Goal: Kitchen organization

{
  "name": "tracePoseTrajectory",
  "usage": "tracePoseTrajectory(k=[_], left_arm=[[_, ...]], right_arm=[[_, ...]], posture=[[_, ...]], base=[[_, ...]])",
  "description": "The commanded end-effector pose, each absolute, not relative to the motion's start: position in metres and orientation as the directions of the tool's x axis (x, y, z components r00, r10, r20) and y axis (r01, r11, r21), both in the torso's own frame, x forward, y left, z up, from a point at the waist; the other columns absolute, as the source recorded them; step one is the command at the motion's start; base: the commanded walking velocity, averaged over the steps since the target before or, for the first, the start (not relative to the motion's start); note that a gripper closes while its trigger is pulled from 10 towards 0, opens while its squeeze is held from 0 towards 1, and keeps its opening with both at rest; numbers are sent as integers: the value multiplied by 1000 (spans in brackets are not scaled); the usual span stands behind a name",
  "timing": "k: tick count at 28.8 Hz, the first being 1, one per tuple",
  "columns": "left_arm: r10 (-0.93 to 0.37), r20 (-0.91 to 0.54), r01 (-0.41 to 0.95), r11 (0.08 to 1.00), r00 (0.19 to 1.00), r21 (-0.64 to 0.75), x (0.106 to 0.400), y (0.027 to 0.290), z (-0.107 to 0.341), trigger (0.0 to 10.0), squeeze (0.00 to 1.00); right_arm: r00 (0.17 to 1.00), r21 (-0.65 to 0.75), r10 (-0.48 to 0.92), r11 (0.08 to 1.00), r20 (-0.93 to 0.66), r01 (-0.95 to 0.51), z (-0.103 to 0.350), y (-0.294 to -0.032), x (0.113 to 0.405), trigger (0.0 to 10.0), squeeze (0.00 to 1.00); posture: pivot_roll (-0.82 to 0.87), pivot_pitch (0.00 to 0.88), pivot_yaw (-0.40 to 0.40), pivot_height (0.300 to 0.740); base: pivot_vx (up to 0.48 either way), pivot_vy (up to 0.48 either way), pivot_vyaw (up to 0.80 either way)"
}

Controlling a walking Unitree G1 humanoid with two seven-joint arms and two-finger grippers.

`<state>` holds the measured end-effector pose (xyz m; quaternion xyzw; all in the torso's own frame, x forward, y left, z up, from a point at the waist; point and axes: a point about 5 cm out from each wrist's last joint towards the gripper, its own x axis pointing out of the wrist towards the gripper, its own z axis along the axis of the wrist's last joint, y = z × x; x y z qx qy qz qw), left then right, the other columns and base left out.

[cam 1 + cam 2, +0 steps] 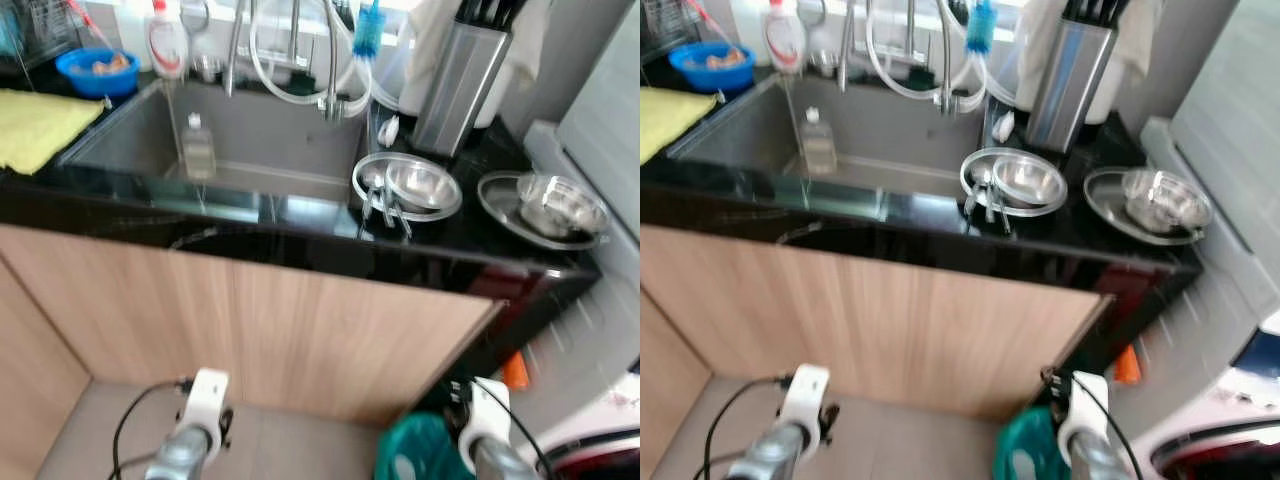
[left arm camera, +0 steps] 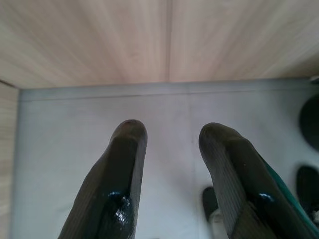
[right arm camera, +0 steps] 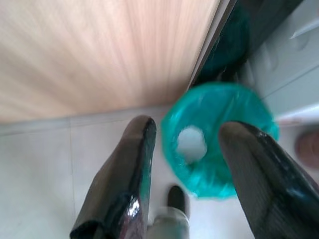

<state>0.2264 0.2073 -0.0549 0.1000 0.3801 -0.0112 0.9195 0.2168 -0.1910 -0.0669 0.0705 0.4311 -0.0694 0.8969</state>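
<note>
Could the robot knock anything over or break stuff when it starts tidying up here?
Maybe. The metal bowl sits on a plate near the counter's front edge, with utensils poking toward the edge; a clumsy reach could push them off. The second bowl on the tray sits near the counter's right corner, so it might slide off. Down low, the right gripper hangs open over a green bin, which it might bump.

From my head camera, the sink basin (image 1: 270, 140) at 12 o'clock is my widest opening, with one clear bottle (image 1: 198, 147) standing in it. Faucet hoses (image 1: 300, 60) hang across its back. At 2 o'clock, steel bowls (image 1: 422, 185) and a knife block (image 1: 460, 85) crowd the black counter (image 1: 300, 240). A teal-lined bin (image 3: 217, 137) sits between my spread right fingers (image 3: 124, 179).
</note>
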Motion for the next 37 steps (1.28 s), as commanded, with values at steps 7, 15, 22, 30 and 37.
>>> tracePoseTrajectory(k=[7, 15, 22, 30, 37], left_arm=[[13, -688, 124, 981, 726, 150, 235, 193, -52, 10000, 0], [18, -687, 122, 980, 726, 154, 235, 194, -52, 10000, 0], [17, -680, 124, 979, 733, 159, 237, 194, -50, 10000, 0], [10, -677, 146, 974, 736, 174, 236, 192, -51, 10000, 0], [2, -679, 155, 973, 734, 170, 235, 189, -52, 10000, 0]], right_arm=[[636, 29, -115, 977, -763, 212, -61, -209, 222, 10000, 0], [637, 30, -113, 977, -763, 209, -60, -209, 222, 10000, 0], [637, 31, -112, 977, -762, 209, -60, -209, 223, 10000, 0], [637, 34, -110, 977, -763, 209, -61, -208, 222, 10000, 0], [645, 35, -94, 982, -758, 184, -60, -207, 223, 10000, 0]], posture=[[123, 0, -104, 740], [125, 0, -103, 740], [126, 0, -103, 740], [121, 0, -101, 740], [120, 0, -99, 740]], base=[[0, 480, 0], [0, 480, 0], [0, 480, 0], [0, 115, 0], [0, 0, 0]])
